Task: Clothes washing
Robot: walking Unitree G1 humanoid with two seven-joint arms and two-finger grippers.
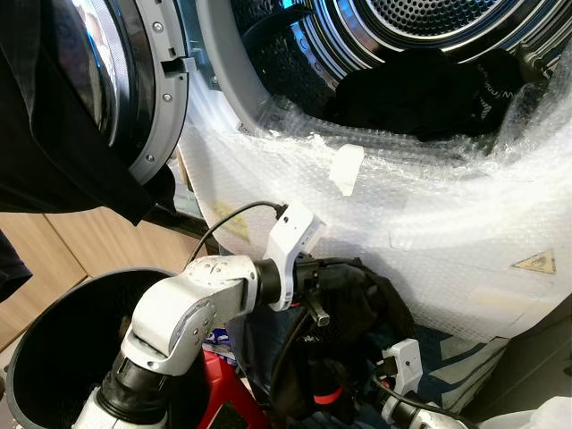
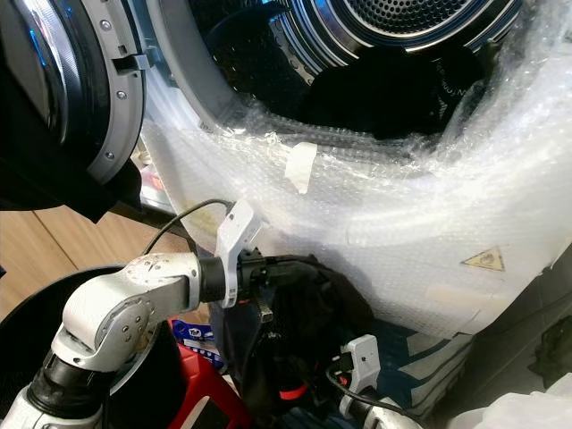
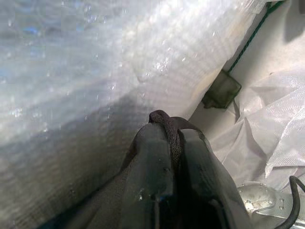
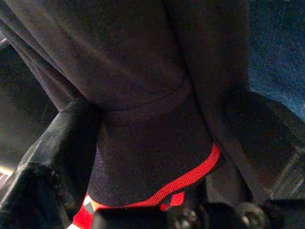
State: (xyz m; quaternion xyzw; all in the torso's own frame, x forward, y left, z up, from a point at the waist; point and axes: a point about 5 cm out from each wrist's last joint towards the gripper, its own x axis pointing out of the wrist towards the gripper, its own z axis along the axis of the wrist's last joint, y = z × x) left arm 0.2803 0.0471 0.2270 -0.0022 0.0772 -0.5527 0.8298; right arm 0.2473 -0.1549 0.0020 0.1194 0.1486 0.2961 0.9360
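Observation:
The washing machine's round opening (image 1: 429,27) stands open, with dark clothes (image 1: 420,89) lying in its mouth. Below it, against the bubble-wrapped front (image 1: 429,206), my left gripper (image 3: 174,138) is shut on a fold of a black garment (image 1: 357,299). The garment hangs down to a cuff with red trim (image 1: 327,394). Low down, my right gripper (image 4: 162,109) is open; its fingers (image 4: 47,152) stand wide apart with the red-trimmed cuff (image 4: 157,162) hanging between them.
The machine's door (image 1: 134,80) swings out to the left, with dark cloth (image 1: 54,152) hanging in front of it. A black round bin (image 1: 54,349) sits at lower left, next to a red frame (image 1: 223,384). A blue-and-white bag (image 1: 456,357) lies at the machine's foot.

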